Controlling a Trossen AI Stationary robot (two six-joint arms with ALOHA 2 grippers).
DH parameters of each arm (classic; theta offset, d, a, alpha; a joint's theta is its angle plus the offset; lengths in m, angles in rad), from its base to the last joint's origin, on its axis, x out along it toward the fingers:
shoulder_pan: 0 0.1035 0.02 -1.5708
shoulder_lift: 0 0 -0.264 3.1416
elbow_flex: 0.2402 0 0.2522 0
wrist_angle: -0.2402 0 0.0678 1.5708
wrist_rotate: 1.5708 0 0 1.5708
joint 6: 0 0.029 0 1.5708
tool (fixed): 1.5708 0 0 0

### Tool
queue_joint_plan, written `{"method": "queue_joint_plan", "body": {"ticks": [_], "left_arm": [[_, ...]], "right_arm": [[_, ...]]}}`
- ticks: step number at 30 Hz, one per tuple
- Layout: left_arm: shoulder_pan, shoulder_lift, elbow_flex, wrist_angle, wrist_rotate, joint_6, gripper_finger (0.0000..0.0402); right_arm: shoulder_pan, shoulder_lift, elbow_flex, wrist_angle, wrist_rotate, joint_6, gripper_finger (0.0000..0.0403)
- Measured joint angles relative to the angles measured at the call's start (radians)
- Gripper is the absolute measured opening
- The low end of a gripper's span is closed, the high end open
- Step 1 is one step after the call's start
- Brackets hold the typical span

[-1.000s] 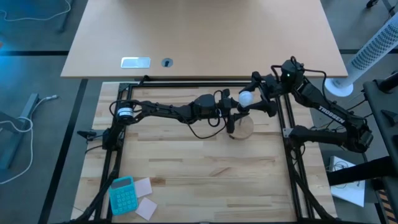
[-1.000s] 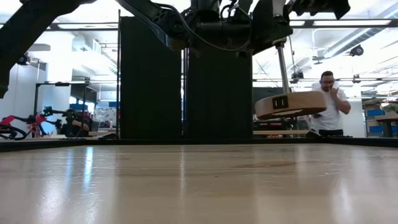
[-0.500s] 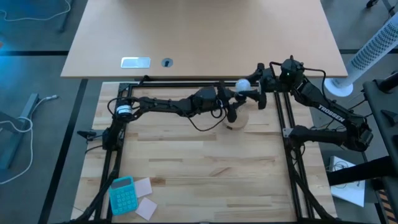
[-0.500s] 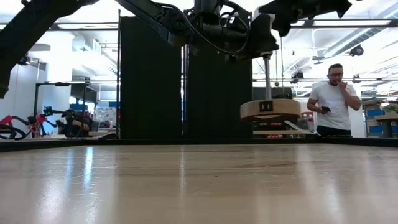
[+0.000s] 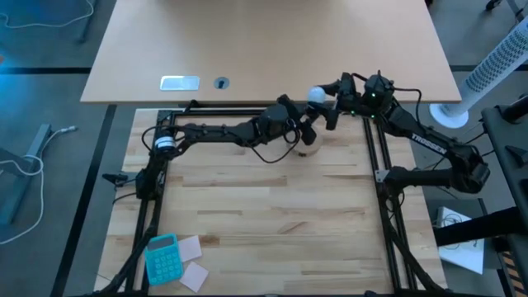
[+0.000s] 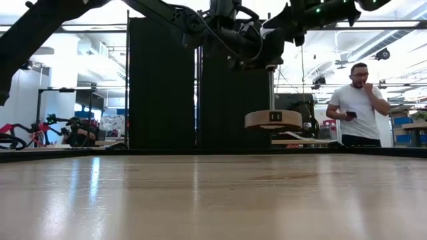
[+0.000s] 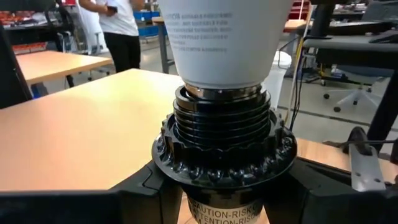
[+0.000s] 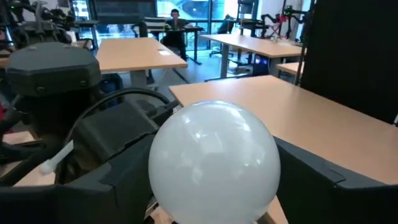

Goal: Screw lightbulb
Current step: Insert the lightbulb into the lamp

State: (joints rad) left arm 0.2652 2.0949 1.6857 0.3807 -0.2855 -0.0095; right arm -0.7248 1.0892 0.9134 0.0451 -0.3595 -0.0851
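left pincer [image 5: 309, 132]: clamped on black socket [image 7: 222, 138] of wooden stand [image 6: 272, 120], lifted off surface [image 5: 264, 206] | right pincer [image 5: 323, 106]: gripping lightbulb [image 5: 316, 96] at socket's 12 o'clock

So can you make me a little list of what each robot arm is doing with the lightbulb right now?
lightbulb: white globe, its neck sitting in the black socket, threads showing
stand: wooden disc on a thin post, lifted off the table
left tool: shut on the socket, holding the stand up
right tool: fingers on either side of the globe
table: light wood; a blue calculator lies at the near left corner
background: a person stands in the room
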Motion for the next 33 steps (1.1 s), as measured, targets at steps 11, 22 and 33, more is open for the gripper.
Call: {"method": "queue_joint_plan", "body": {"ticks": [11,22,33], "left_arm": [[-0.011,-0.007,-0.015,0.039,0.168,0.098,0.0159],[-0.083,-0.005,-0.014,0.109,0.367,0.074,0.0159],[-0.155,-0.005,-0.012,0.115,0.406,0.026,0.0159]], "right_arm": [[-0.026,-0.095,0.016,-0.157,-0.168,-0.040,0.0366],[-0.031,-0.201,0.017,-0.199,-0.472,0.000,0.0380],[-0.010,-0.199,0.017,-0.160,-0.779,0.067,0.0380]]}}
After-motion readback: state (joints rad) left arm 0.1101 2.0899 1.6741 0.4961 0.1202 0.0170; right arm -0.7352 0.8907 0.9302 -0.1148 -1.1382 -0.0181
